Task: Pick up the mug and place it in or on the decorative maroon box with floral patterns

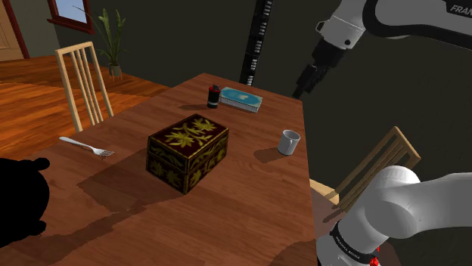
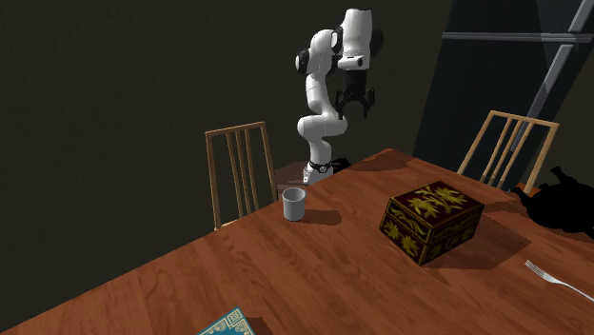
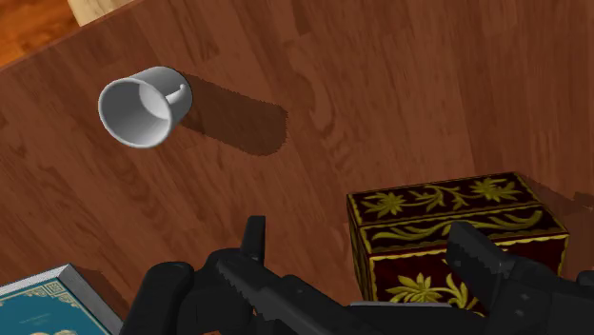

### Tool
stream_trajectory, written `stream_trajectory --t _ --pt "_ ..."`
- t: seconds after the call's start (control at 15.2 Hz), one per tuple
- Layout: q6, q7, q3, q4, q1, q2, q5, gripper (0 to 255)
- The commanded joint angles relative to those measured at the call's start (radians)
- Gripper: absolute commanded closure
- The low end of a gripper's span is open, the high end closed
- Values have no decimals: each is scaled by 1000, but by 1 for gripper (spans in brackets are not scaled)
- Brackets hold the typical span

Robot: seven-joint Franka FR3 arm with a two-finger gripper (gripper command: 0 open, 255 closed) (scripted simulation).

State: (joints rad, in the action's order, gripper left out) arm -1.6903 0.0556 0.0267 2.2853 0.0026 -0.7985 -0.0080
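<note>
A small white mug [image 1: 288,141] [image 2: 294,204] [image 3: 143,105] stands upright on the wooden table, near the edge on the stand's side. The dark maroon box [image 1: 187,149] [image 2: 433,221] [image 3: 457,233] with gold leaf patterns sits mid-table, its lid closed. My black gripper [image 1: 306,83] [image 2: 355,103] [image 3: 366,257] hangs high above the table, well clear of both. Its fingers [image 3: 252,243] stand apart with nothing between them. Seen from the wrist, the mug lies ahead of the gripper and off to one side, and the box lies just beyond the other finger.
A fork [image 1: 87,146] [image 2: 560,282] lies past the box. A teal book [image 1: 242,99] [image 3: 52,300] and a dark can [image 1: 214,97] sit at the table's far end. Wooden chairs [image 1: 83,79] [image 1: 378,170] flank the table. A black shape [image 1: 19,196] sits at the near corner.
</note>
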Motion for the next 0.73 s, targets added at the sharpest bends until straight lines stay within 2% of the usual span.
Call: stream_trajectory --t 0.0,0.66 --pt "0 0 0 0 0 0 0 0" --pt "-177 143 -175 117 -62 125 -57 0"
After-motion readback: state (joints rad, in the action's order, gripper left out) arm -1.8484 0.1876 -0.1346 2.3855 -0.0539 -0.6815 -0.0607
